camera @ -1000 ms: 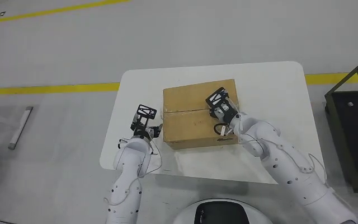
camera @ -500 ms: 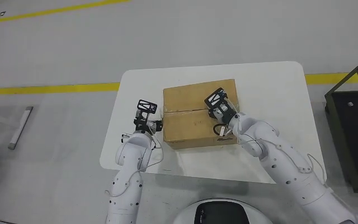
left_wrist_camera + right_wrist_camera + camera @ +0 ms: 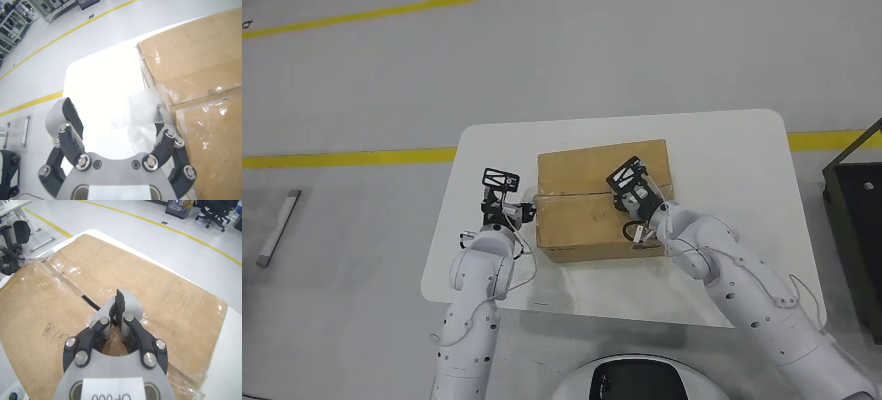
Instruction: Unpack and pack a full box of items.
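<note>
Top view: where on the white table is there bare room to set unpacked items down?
The widest bare patch of the white rounded table lies between the brown cardboard box and the table's right edge. A narrower strip runs between the box and the far edge. Crowded: the box's left end, beside the open left claw.

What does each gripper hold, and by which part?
Nothing is clamped. The left gripper is open beside the brown cardboard box; a loose end of clear tape lies over one finger. The right gripper is shut and empty above the box.
</note>
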### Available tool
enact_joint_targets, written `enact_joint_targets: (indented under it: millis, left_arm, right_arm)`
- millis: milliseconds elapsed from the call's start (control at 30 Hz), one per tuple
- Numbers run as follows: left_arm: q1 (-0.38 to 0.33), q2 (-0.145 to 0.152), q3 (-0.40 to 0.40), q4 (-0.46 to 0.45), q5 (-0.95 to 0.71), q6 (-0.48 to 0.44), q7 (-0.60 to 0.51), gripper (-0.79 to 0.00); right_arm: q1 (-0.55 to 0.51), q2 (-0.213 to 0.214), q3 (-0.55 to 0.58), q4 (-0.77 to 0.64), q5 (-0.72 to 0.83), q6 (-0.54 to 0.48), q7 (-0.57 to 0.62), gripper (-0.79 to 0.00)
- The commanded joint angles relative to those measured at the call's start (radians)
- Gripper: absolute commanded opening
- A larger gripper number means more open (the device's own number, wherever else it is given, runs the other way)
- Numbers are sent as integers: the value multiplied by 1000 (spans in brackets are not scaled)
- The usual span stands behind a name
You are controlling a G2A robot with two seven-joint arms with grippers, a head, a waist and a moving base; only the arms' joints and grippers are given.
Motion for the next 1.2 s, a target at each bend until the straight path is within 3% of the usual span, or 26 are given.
enact_joint_targets:
  millis: [0, 433, 800, 1167]
  left_arm:
    - [0, 0, -1, -10, -5, 2, 4, 0]
    - [-61, -4, 33, 39, 28, 58, 22, 0]
    - [-94, -12, 82, 24, 15, 54, 28, 0]
    - [-143, -23, 151, 41, -7, 5, 42, 0]
  right_arm:
    - [1, -1, 0, 2, 0, -2, 1, -785]
    - [3, -8, 5, 9, -3, -7, -2, -785]
    - [-1, -11, 26, -2, -3, 1, -1, -785]
    - [-32, 2, 145, -60, 5, 59, -7, -785]
